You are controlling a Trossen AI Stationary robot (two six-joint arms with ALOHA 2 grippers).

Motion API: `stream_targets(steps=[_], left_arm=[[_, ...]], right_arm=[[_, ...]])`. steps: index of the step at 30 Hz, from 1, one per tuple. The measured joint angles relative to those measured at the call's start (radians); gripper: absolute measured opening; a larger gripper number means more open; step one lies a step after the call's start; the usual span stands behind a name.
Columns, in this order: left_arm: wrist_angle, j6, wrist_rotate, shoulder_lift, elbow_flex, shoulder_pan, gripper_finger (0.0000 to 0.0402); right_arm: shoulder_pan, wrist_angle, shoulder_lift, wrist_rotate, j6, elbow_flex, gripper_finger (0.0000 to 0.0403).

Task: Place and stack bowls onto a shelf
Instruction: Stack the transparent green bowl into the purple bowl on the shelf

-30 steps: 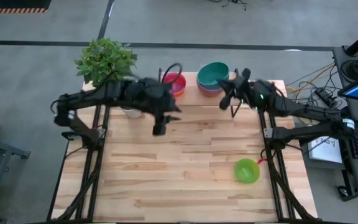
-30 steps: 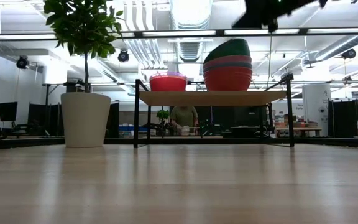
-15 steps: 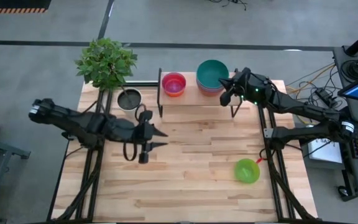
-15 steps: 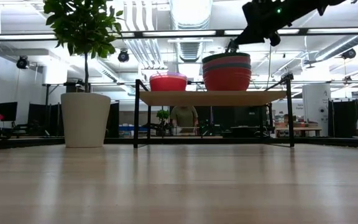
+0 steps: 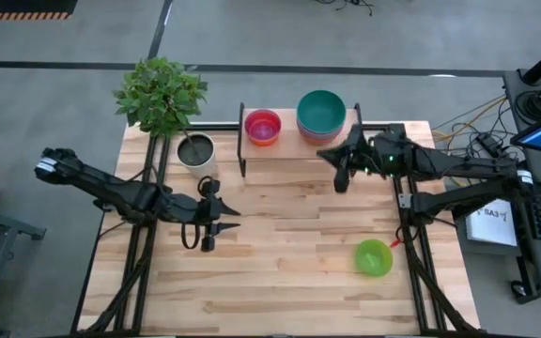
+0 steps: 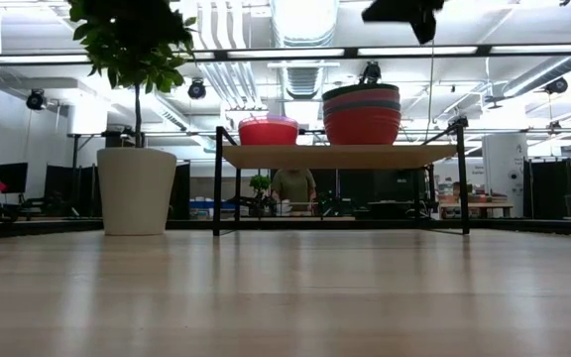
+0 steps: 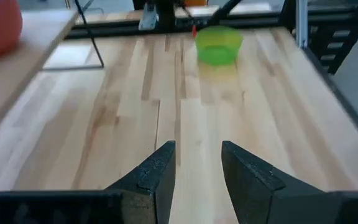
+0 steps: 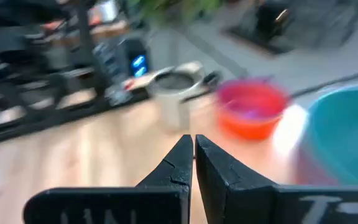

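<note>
The shelf (image 5: 299, 143) stands at the table's far edge on thin black legs (image 6: 340, 156). On it rest a pink-red bowl pile (image 5: 263, 127) (image 6: 268, 131) and a taller stack topped by the teal bowl (image 5: 321, 114) (image 6: 362, 111). A green bowl (image 5: 374, 257) (image 7: 218, 45) sits alone on the table near the right edge. My right gripper (image 5: 338, 174) (image 8: 193, 149) hovers shut just in front of the shelf's right end, above the table (image 6: 409, 12). My left gripper (image 5: 238, 216) (image 7: 197, 168) is open over the table's left-middle, pointing toward the green bowl.
A white plant pot (image 5: 195, 150) (image 6: 137, 190) with a leafy plant (image 5: 161, 92) stands at the far left corner beside the shelf. Bare slatted wood (image 5: 289, 272) spreads between the arms and toward the near edge. People and desks show in the room behind.
The teal bowl, tilted on the right stack a second ago, has settled flat. My right gripper has drawn back from the stack toward the near edge. My left gripper has swung away from the shelf toward the table's left and near side, then slowed.
</note>
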Motion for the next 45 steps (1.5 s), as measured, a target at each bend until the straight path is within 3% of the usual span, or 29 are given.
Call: stream_targets(steps=[3,10,15,22,30,34,39,45], left_arm=[[0.007,0.0,-0.03,-0.028,-0.052,0.0,0.0113],[-0.009,0.03,-0.209,-0.085,-0.106,0.001,0.0113],[-0.013,0.035,-0.213,-0.105,-0.109,0.001,0.0113],[-0.03,0.006,-0.169,-0.114,-0.101,0.0,0.0113],[-0.03,0.006,-0.154,-0.116,-0.101,0.001,0.0113],[-0.03,0.006,-0.154,-0.121,-0.101,0.001,0.0113],[-0.03,0.006,-0.154,-0.13,-0.101,0.001,0.0113],[-0.03,0.006,-0.154,-0.132,-0.1,0.001,0.0113]], right_arm=[[0.109,-0.145,0.052,-0.002,0.111,0.086,0.0009],[0.326,-0.567,0.256,-0.028,0.49,0.273,0.0009],[0.421,-0.801,0.399,-0.184,0.856,0.316,0.0009],[0.541,-0.905,0.522,-0.238,1.172,0.313,0.0033],[0.604,-1.039,0.654,-0.235,1.389,0.312,0.013],[0.613,-1.07,0.733,-0.235,1.411,0.312,0.016],[0.613,-1.06,0.814,-0.289,1.403,0.311,0.0164],[0.613,-1.063,0.898,-0.332,1.367,0.307,0.0139]])
